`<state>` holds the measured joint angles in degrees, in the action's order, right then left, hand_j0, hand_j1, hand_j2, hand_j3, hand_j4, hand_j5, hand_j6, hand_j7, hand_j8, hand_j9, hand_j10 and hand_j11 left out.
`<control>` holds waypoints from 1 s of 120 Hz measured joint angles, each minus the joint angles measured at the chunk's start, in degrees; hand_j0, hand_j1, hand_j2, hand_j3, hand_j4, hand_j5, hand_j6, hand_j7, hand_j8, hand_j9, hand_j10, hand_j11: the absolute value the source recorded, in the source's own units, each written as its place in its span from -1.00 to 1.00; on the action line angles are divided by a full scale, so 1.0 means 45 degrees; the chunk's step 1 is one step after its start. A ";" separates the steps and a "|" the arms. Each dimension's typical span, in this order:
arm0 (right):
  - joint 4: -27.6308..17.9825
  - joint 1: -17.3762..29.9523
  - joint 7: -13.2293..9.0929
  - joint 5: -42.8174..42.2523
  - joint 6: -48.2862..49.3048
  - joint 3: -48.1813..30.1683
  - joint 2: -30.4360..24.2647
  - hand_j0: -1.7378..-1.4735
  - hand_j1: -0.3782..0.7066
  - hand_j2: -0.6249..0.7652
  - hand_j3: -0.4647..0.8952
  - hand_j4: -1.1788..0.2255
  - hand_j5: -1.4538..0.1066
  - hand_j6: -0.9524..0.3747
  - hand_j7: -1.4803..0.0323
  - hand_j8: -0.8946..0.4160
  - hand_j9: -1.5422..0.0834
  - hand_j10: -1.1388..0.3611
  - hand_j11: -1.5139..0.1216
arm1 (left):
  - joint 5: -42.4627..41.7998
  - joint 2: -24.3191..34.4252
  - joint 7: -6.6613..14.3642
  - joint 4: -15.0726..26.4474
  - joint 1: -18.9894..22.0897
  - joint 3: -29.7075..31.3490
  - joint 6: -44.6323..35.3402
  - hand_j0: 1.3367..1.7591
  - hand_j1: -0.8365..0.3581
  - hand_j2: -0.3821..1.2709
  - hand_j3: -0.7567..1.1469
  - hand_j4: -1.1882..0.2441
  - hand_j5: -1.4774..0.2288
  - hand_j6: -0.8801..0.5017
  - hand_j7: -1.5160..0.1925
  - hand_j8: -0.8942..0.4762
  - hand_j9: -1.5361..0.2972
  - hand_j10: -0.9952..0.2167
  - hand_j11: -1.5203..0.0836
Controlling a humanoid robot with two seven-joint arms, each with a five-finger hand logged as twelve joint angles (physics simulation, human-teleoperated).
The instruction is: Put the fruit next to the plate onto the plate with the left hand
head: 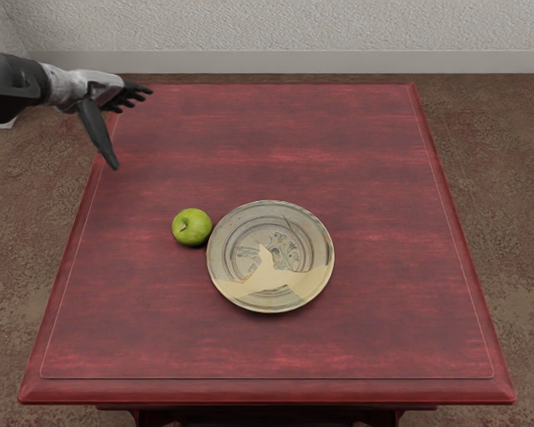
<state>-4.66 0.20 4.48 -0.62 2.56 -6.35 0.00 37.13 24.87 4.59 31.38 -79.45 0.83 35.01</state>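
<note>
The small round green apple (191, 227) lay on the dark red wooden table (383, 178), just beside the left rim of the round beige ceramic plate (322, 242). The left hand (107, 96) was well apart, over the table's far left corner, its fingers (135, 92) spread and holding nothing.

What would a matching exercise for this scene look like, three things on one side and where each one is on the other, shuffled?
Things:
1. green apple
2. plate
3. left hand

Places:
A. near the middle of the table
B. over the table's far left corner, fingers open, holding nothing
C. on the tabletop, just left of the plate

Pairs: 1-C, 2-A, 3-B
</note>
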 joint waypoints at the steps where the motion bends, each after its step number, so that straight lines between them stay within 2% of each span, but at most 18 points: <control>1: 0.0000 0.0001 0.0000 0.0000 0.0000 0.0000 0.0000 -0.40 -0.95 -0.10 -0.32 0.68 0.86 0.43 0.96 0.36 0.90 0.52 0.85 | -0.0038 0.0000 0.0000 0.0000 0.0000 0.0001 0.0000 0.52 0.98 -0.54 -0.20 0.65 0.73 0.26 0.77 0.30 0.67 0.63 0.89; 22: 0.0000 0.0118 0.0000 0.0013 0.0013 -0.0012 0.0000 -0.40 -0.95 -0.10 -0.32 0.68 0.86 0.43 0.96 0.36 0.90 0.52 0.85 | -0.0380 0.0018 0.0011 0.0003 0.0014 0.0065 0.0000 0.52 0.98 -0.54 -0.20 0.65 0.73 0.27 0.77 0.30 0.67 0.64 0.89; 35: 0.0000 0.0190 0.0000 0.0021 0.0016 -0.0014 0.0000 -0.40 -0.95 -0.10 -0.32 0.68 0.86 0.43 0.96 0.36 0.90 0.52 0.85 | -0.0417 0.0008 0.0038 0.0048 0.0521 0.0097 0.0000 0.52 0.98 -0.54 -0.20 0.65 0.73 0.27 0.77 0.30 0.67 0.64 0.89; 42: 0.0000 0.0206 0.0000 0.0022 0.0016 -0.0014 0.0000 -0.40 -0.95 -0.10 -0.32 0.68 0.86 0.43 0.96 0.36 0.90 0.52 0.85 | -0.0439 0.0020 0.0058 0.0437 0.1039 0.0096 0.0000 0.52 0.98 -0.54 -0.21 0.65 0.73 0.27 0.77 0.30 0.67 0.64 0.89; 48: 0.0000 0.0215 0.0000 0.0021 0.0016 -0.0014 0.0000 -0.40 -0.95 -0.10 -0.32 0.68 0.86 0.43 0.96 0.36 0.90 0.52 0.85 | -0.0455 0.0162 0.0071 0.0978 0.1297 0.0096 0.0000 0.52 0.98 -0.54 -0.20 0.65 0.73 0.27 0.77 0.30 0.67 0.64 0.89; 52: 0.0000 0.0219 0.0000 0.0021 0.0016 -0.0014 0.0000 -0.40 -0.95 -0.10 -0.32 0.68 0.86 0.43 0.96 0.36 0.90 0.52 0.85 | -0.0515 0.0939 0.0078 0.1596 0.1247 0.0096 0.0000 0.52 0.98 -0.54 -0.20 0.65 0.73 0.27 0.77 0.30 0.67 0.64 0.89; 59: 0.0000 0.0223 0.0000 0.0020 0.0017 -0.0015 0.0000 -0.40 -0.95 -0.10 -0.32 0.68 0.86 0.43 0.96 0.36 0.90 0.52 0.85 | -0.0789 0.2553 0.0084 0.3381 0.1256 0.0109 0.0001 0.52 0.98 -0.54 -0.21 0.65 0.72 0.26 0.77 0.30 0.67 0.63 0.89; 68: 0.0000 0.0226 0.0000 0.0022 0.0017 -0.0015 0.0000 -0.40 -0.95 -0.10 -0.32 0.68 0.86 0.43 0.96 0.36 0.90 0.52 0.85 | -0.1003 0.2650 0.0089 0.5389 0.1225 0.0184 0.0001 0.52 0.97 -0.53 -0.21 0.65 0.72 0.26 0.76 0.29 0.66 0.63 0.88; 81: 0.0000 0.0228 0.0000 0.0026 0.0017 -0.0015 0.0000 -0.40 -0.95 -0.10 -0.32 0.68 0.86 0.43 0.96 0.36 0.90 0.52 0.85 | -0.1461 0.2651 0.0090 0.7000 0.0366 0.0607 0.0000 0.52 0.97 -0.53 -0.21 0.64 0.72 0.26 0.76 0.29 0.66 0.62 0.88; 89: 0.0000 0.0228 0.0000 0.0025 0.0017 -0.0015 0.0000 -0.40 -0.95 -0.10 -0.32 0.68 0.86 0.43 0.96 0.36 0.90 0.52 0.85 | -0.1860 0.2582 0.0060 0.7467 -0.0986 0.1422 0.0000 0.52 0.96 -0.53 -0.21 0.64 0.72 0.26 0.76 0.29 0.66 0.62 0.88; 99: 0.0000 0.0228 0.0000 0.0024 0.0017 -0.0016 0.0000 -0.40 -0.95 -0.10 -0.32 0.68 0.86 0.43 0.96 0.36 0.90 0.52 0.85 | -0.2138 0.2060 0.0045 0.7754 -0.1850 0.2635 0.0000 0.52 0.96 -0.53 -0.21 0.64 0.71 0.25 0.76 0.29 0.66 0.62 0.88; 110: 0.0000 0.0229 0.0000 0.0025 0.0017 -0.0015 0.0000 -0.40 -0.95 -0.10 -0.32 0.68 0.86 0.43 0.96 0.36 0.90 0.52 0.85 | -0.1991 0.1759 0.0050 0.7892 -0.1989 0.3582 -0.0059 0.52 0.96 -0.53 -0.20 0.64 0.71 0.25 0.76 0.28 0.66 0.62 0.88; 120: 0.0000 0.0229 0.0000 0.0025 0.0017 -0.0015 0.0000 -0.40 -0.95 -0.10 -0.32 0.68 0.86 0.43 0.96 0.36 0.90 0.52 0.85 | -0.1555 0.1645 0.0074 0.7936 -0.2037 0.3948 -0.0806 0.52 0.96 -0.53 -0.20 0.64 0.71 0.25 0.75 0.28 0.66 0.62 0.87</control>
<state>-4.66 1.23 4.48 -0.50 2.64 -6.42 0.00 30.13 32.27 4.92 67.09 -88.62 18.60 31.38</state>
